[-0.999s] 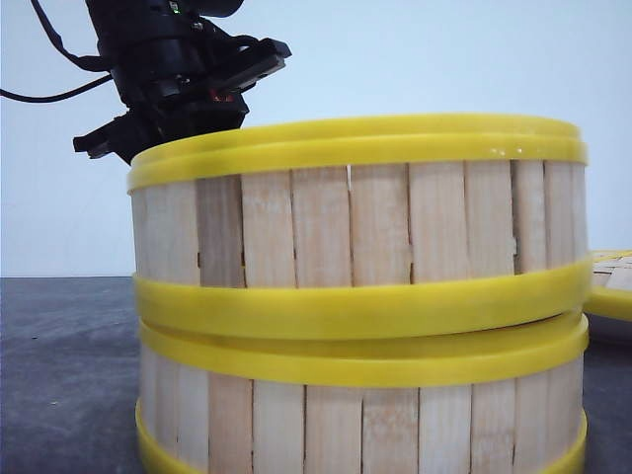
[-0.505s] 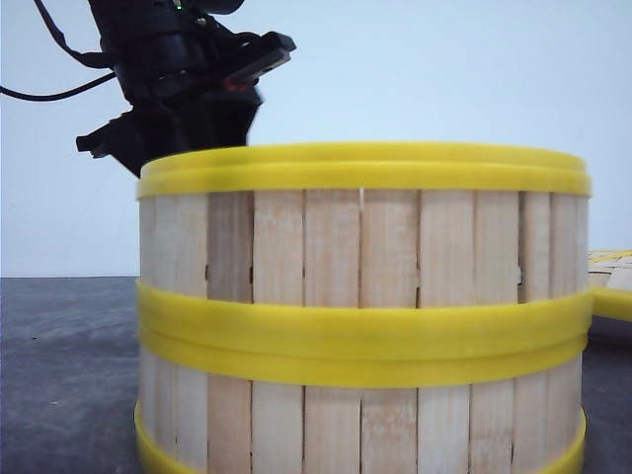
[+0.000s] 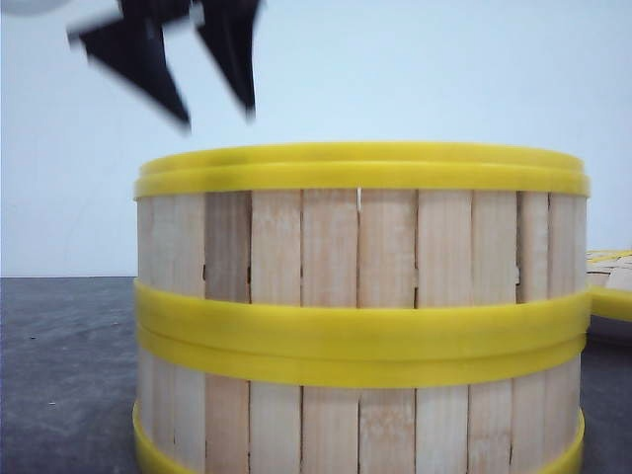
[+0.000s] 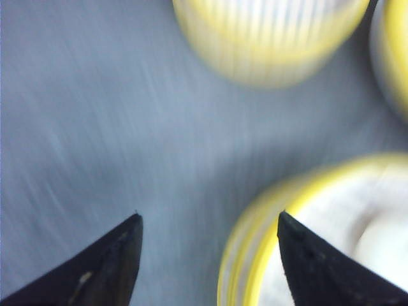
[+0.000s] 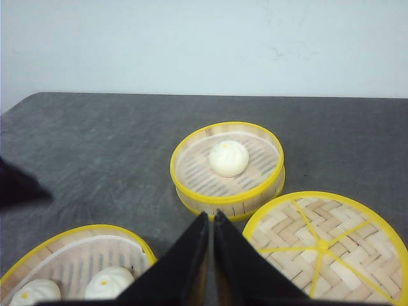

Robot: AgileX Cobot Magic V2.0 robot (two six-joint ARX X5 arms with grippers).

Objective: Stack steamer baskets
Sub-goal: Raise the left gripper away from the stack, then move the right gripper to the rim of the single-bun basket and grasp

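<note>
A dark grey bench (image 5: 95, 159) under a pale wall carries a two-high stack of steamer baskets (image 3: 360, 306), the upper one seated squarely on the lower. Above the stack's left rim hangs the left claw (image 3: 202, 74), released and blurred. Beside the stack sit a single basket (image 5: 227, 167) holding a bun (image 5: 229, 157) and a woven lid (image 5: 325, 245). The right claw (image 5: 211, 220) is clenched, grasping nothing.

The left gripper (image 4: 207, 220) has two black fingers (image 4: 105, 268), wedge-shaped and tapering to sharp points. The right gripper (image 5: 211, 218) has the same black, ridged, pointed fingers (image 5: 185, 255).
</note>
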